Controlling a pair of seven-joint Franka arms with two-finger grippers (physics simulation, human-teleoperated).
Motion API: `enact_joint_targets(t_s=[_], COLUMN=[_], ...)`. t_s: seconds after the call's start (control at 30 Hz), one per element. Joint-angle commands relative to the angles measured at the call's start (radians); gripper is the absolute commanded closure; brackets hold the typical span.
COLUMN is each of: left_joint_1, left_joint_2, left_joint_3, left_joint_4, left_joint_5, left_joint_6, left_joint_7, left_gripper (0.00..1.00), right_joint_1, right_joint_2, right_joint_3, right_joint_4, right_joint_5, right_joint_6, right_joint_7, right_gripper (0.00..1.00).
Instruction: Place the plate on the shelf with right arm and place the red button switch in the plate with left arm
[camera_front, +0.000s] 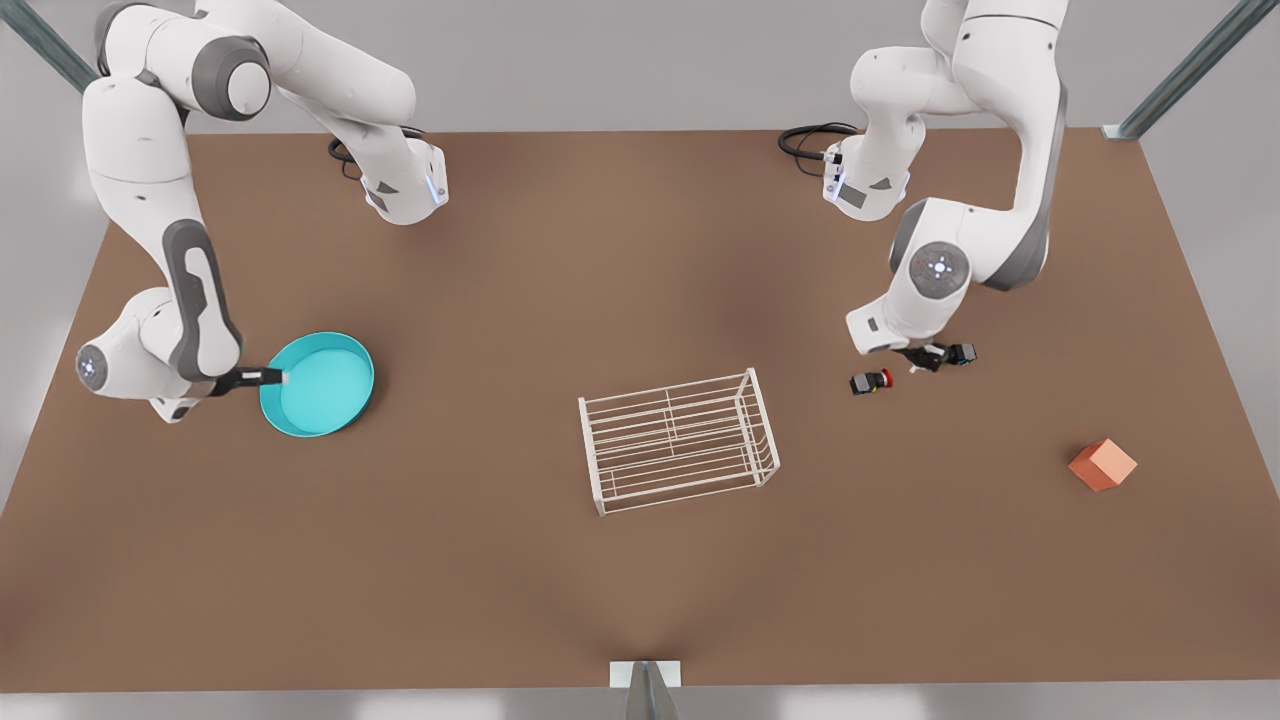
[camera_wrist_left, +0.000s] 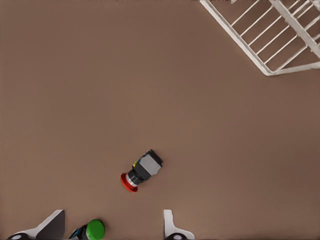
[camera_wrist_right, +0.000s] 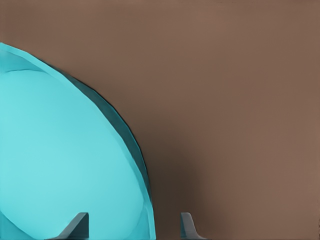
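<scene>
The turquoise plate (camera_front: 325, 390) lies on the brown table at the front view's left. My right gripper (camera_front: 265, 377) is at its rim, open, with one finger over the plate (camera_wrist_right: 65, 160) and the other outside the rim (camera_wrist_right: 134, 227). The white wire shelf (camera_front: 680, 440) stands mid-table, and its corner (camera_wrist_left: 280, 45) appears in the left wrist view. The red button switch (camera_front: 872, 381) lies on its side to the shelf's right. My left gripper (camera_front: 925, 355) hovers just beyond the red button switch (camera_wrist_left: 140, 172), open (camera_wrist_left: 112, 227) and holding nothing.
A black switch with a green cap (camera_wrist_left: 94, 230) lies between my left gripper's fingers, next to the red one (camera_front: 962, 352). An orange cube (camera_front: 1102, 465) sits far at the front view's right. Bare table surrounds the shelf.
</scene>
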Motion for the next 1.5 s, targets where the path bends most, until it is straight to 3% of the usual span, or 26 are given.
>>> enact_joint_targets(t_s=[0.0,0.03,0.1,0.3,0.37,0.4,0.7,0.9,1.0,1.1,1.47], left_joint_1=[0.012,0.017,0.023,0.021,0.02,0.02,0.021,0.024,0.026,0.035,0.044], left_joint_2=[-0.006,-0.005,-0.011,0.001,0.03,0.049,0.081,0.112,0.155,0.156,0.268], left_joint_3=[0.002,0.004,0.005,0.002,0.002,0.002,0.001,0.002,0.004,0.004,0.008], left_joint_4=[-0.002,-0.004,-0.022,-0.101,-0.099,-0.099,-0.091,-0.091,-0.099,-0.15,-0.148], left_joint_5=[-0.005,-0.012,-0.05,-0.122,-0.122,-0.14,-0.142,-0.142,-0.142,-0.142,-0.142], left_joint_6=[-0.017,-0.005,0.082,0.167,0.202,0.225,0.25,0.277,0.351,0.457,0.57], left_joint_7=[-0.902,-1.371,-1.958,-1.972,-1.97,-1.97,-1.964,-1.973,-1.975,-1.973,-1.99], left_gripper=[0.0,0.0,0.0,0.0,0.0,0.0,0.0,0.0,0.0,0.0,0.0], right_joint_1=[0.0,0.0,0.0,0.01,0.011,0.011,0.037,0.152,0.249,0.26,0.596], right_joint_2=[-0.003,-0.003,0.003,0.02,0.019,0.016,-0.116,-0.262,-0.277,-0.273,-0.19], right_joint_3=[0.0,0.0,0.0,0.0,0.0,0.0,0.001,0.001,0.009,0.121,0.119], right_joint_4=[0.001,0.001,0.001,0.001,0.001,0.003,0.026,0.027,0.061,0.128,0.366], right_joint_5=[0.025,0.025,0.025,0.025,0.024,0.024,-0.016,-0.016,-0.016,-0.019,0.033], right_joint_6=[0.041,0.041,0.041,0.05,0.044,0.042,-0.122,-0.203,-0.223,-0.237,-0.272], right_joint_7=[-0.22,-0.22,-0.223,-0.205,-0.2,-0.2,-0.177,-0.11,-0.021,0.104,0.714], right_gripper=[0.53,0.61,0.67,0.67,0.81,0.83,0.83,0.82,0.82,0.81,0.81])
